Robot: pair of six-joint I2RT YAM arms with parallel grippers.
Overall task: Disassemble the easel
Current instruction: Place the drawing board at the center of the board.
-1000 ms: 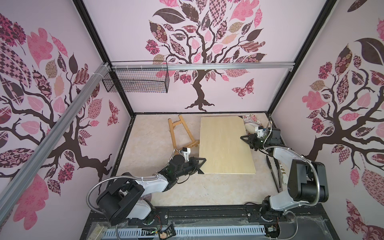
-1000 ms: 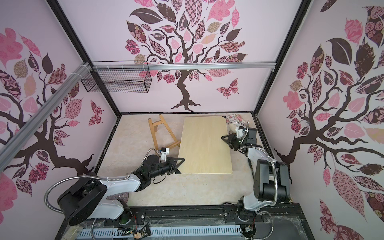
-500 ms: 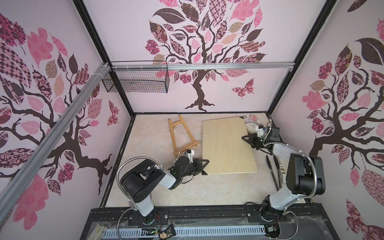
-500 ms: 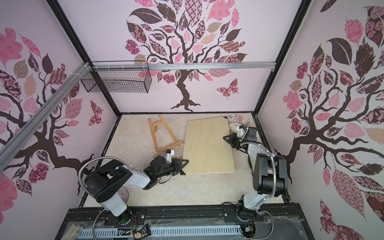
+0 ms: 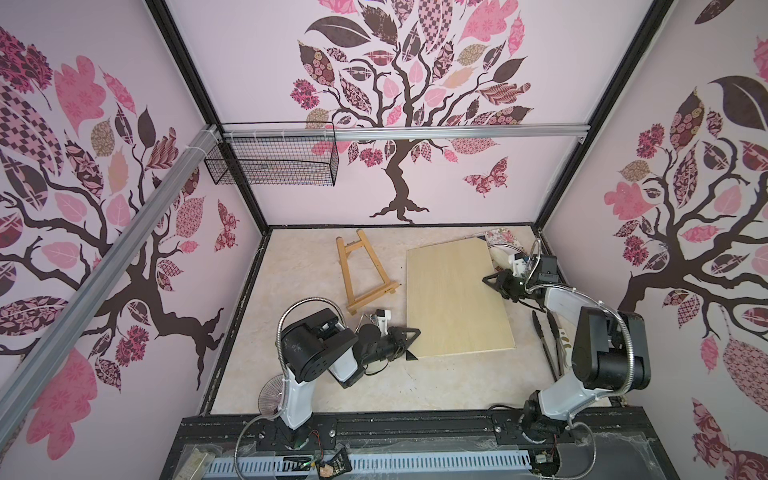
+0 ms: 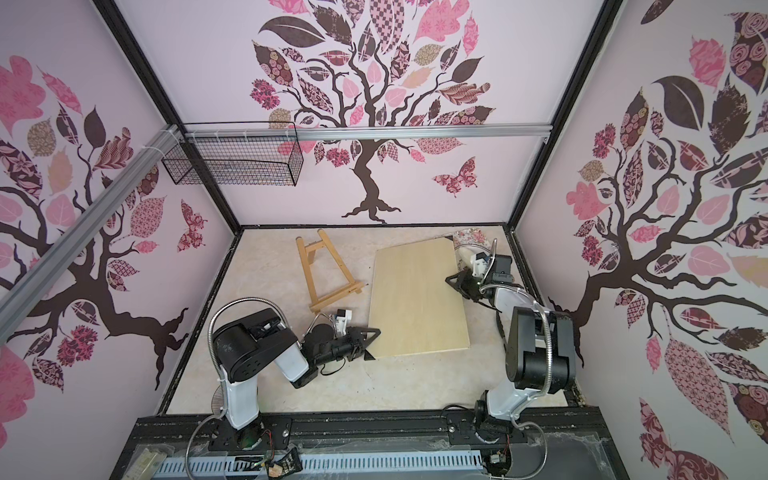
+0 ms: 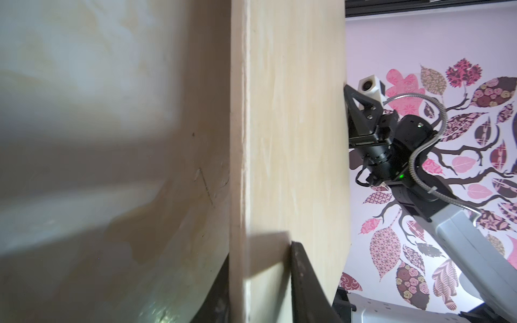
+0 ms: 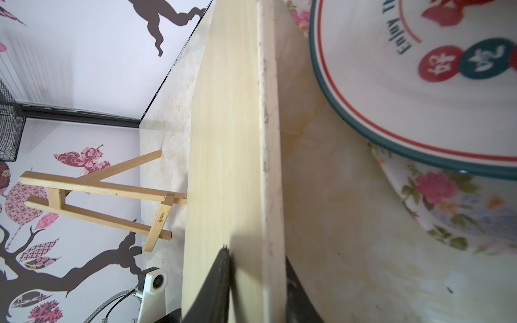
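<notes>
Fingers [image 7: 305, 288] of left gripper [image 5: 410, 338]: astride board [image 5: 457, 299] at its 7 o'clock corner; clamped or loose, cannot tell. Fingers [image 8: 221, 279] of right gripper [image 5: 487, 279]: closed on board's 3 o'clock edge. Item: easel [image 5: 361, 274], flat, assembled, at board's 10 o'clock, free of both grippers. Surface: beige marbled table [image 5: 299, 266]. Room: pink walls [image 5: 249, 62], tree decals; wire basket [image 5: 270, 166] at 11 o'clock.

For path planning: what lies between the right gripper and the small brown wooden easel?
The large pale rectangular wooden board lies between the right gripper and the easel, shown in both top views.
</notes>
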